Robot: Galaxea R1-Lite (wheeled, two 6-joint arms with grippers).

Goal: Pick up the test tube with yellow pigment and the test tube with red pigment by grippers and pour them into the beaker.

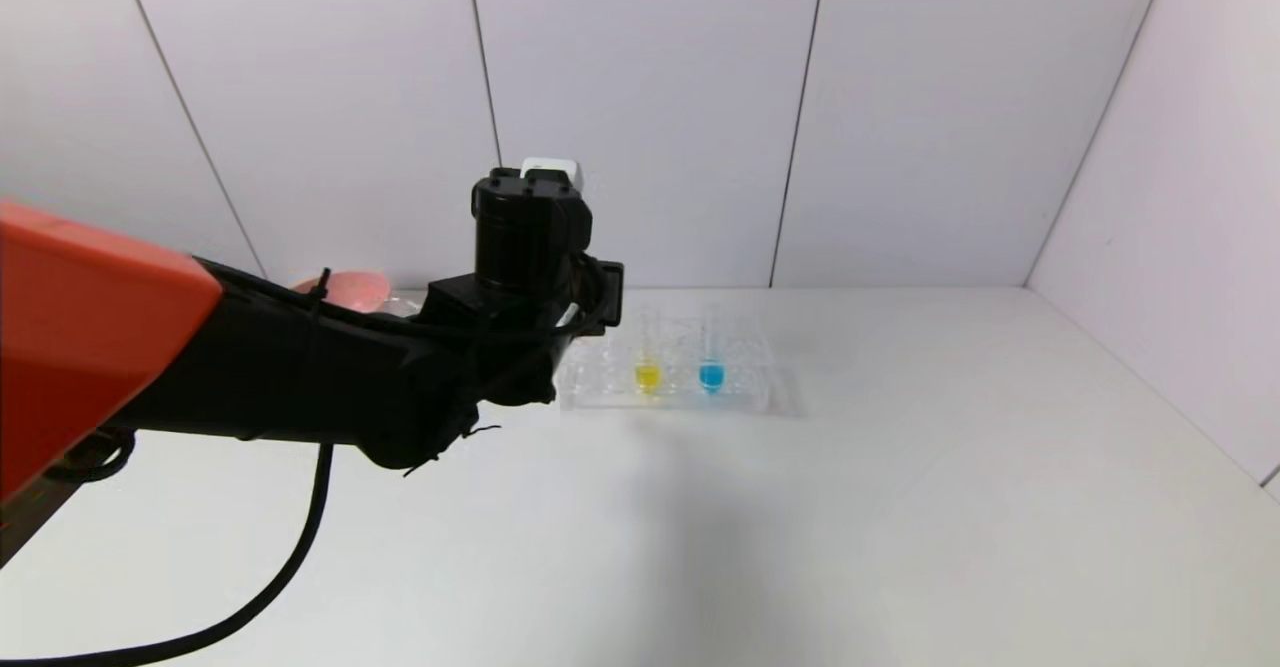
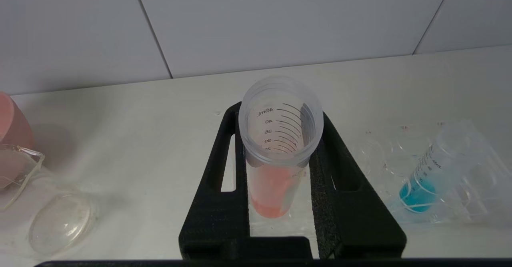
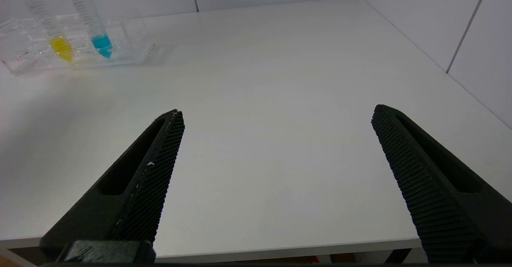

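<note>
My left gripper reaches in at the left end of the clear tube rack. In the left wrist view it is shut on the test tube with red pigment, a finger on each side just under the rim, with the tube upright over the rack. The test tube with yellow pigment stands in the rack, also seen in the right wrist view. The beaker stands left of the held tube; my left arm hides it in the head view. My right gripper is open and empty over the table's front edge.
A tube with blue liquid stands in the rack right of the yellow one. A pink bowl sits at the back left, just behind the beaker. White walls close the table at the back and the right.
</note>
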